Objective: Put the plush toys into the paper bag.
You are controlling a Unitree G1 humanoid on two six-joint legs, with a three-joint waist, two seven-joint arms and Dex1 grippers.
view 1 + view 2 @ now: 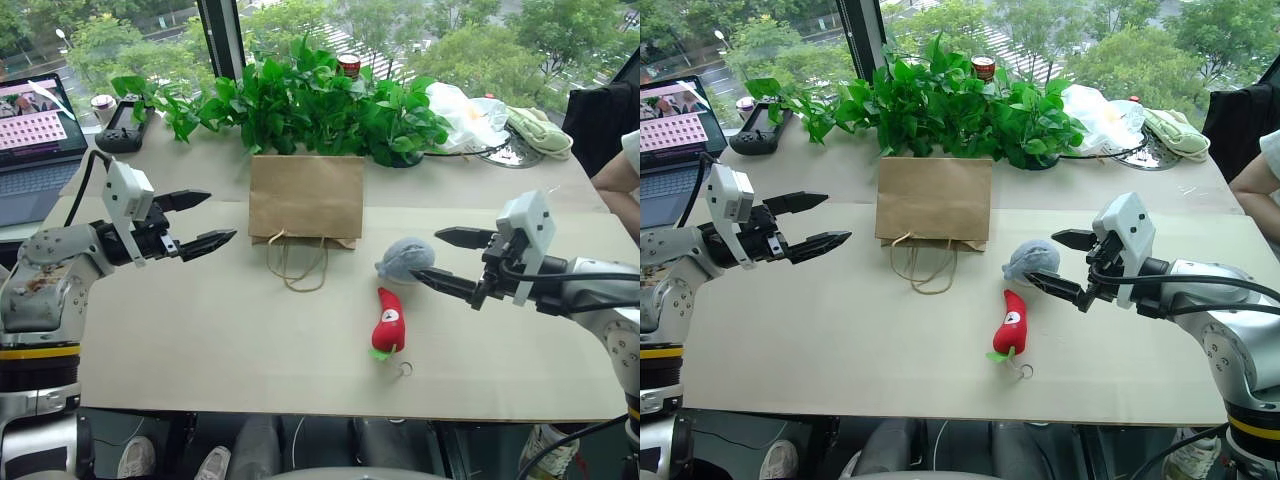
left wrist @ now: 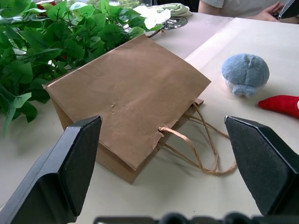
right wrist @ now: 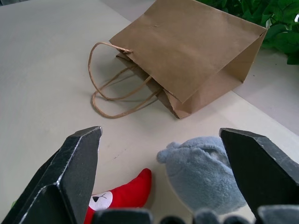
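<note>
Head stereo downward; wrist cameras bagward (image 2: pixel 126 98).

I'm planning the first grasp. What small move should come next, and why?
Probably ease the open right gripper forward onto the grey-blue plush toy and close. The toy sits just ahead of its fingers, and the paper bag lies flat, with both toys still outside.

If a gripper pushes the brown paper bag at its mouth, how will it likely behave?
The paper bag lies flat with its mouth nearly closed, so it probably slides rather than opens. Its thin paper looks light and creasable, likely buckling under a push. The loop handles trail loosely on the table and would probably flop.
</note>
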